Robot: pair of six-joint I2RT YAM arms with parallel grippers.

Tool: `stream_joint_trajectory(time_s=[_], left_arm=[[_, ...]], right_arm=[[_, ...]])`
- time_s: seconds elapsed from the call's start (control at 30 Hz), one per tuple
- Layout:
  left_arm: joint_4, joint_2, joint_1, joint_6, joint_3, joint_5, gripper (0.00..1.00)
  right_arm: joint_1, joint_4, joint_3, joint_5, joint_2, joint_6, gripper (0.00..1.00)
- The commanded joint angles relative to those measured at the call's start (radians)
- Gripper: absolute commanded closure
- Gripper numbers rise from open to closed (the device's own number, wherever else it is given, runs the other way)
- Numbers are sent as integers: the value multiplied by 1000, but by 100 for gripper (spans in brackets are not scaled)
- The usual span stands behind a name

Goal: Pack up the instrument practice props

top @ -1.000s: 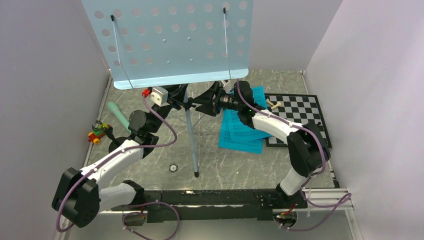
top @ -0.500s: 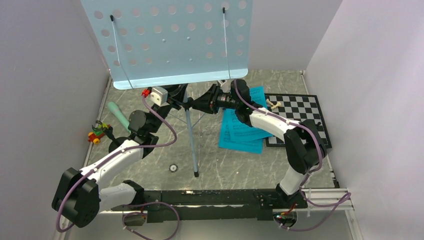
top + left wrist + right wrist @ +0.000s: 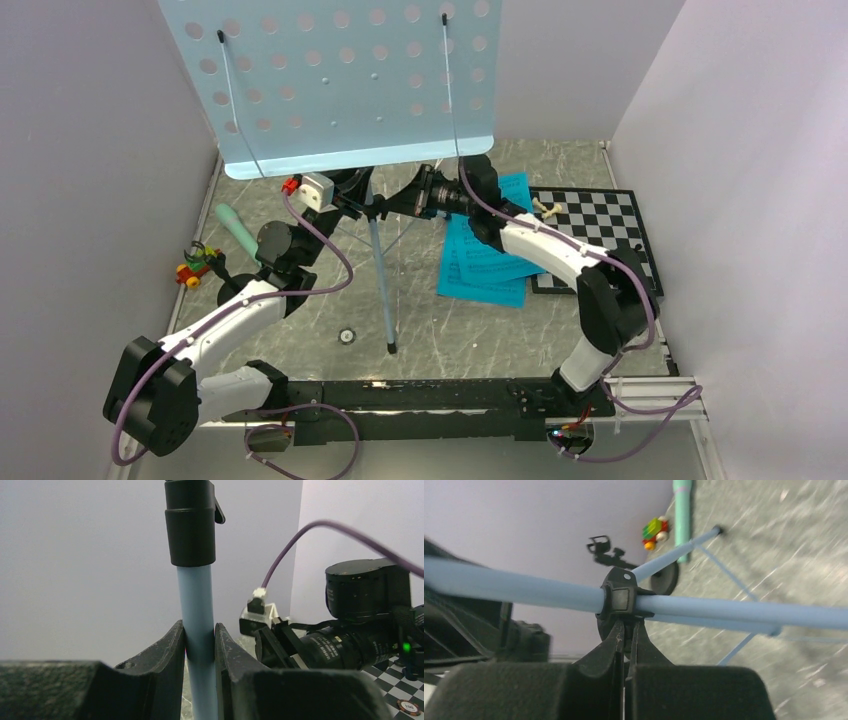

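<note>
Clamping the music stand pole, the left gripper sits toward the tabletop's far edge; the right gripper pinches its black collar.

A robot test cell in a lab: plain pale walls box in a grey marbled surface. Cabled robot arms are bolted to a rail at the frame's bottom, among staged props such as a music stand and a chessboard.

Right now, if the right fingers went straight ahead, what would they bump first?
The black collar on the stand's blue pole. The right gripper seems to be pinching its underside, so there is no gap left.
</note>
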Motion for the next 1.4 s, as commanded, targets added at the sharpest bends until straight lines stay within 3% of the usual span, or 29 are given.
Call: stream_joint_trajectory(time_s=[0.0, 0.27, 0.57, 0.73, 0.8, 0.9, 1.0, 1.1, 1.37], left_arm=[[-87, 3, -9, -27, -16, 41, 100], [-99, 13, -10, -41, -20, 15, 100], [-113, 17, -9, -43, -28, 1, 100], [-105, 25, -11, -51, -32, 2, 100], [-101, 27, -11, -51, -34, 0, 100], [-100, 30, -10, -47, -37, -10, 100], [-105, 30, -10, -44, -37, -15, 100], [-132, 36, -11, -33, -36, -24, 100], [-84, 97, -10, -55, -117, -85, 100]], right_arm=[[90, 80, -95, 231, -89, -501, 100], [249, 424, -399, 704, -146, -1104, 100], [369, 642, -488, 952, -100, -1543, 100], [396, 686, -494, 1016, -95, -1713, 100], [399, 627, -462, 1044, -110, -1703, 100], [400, 437, -393, 1069, -187, -1533, 56], [401, 284, -375, 1069, -286, -1343, 29], [400, 164, -390, 1032, -398, -1170, 22], [390, 40, -477, 944, -570, -858, 19]])
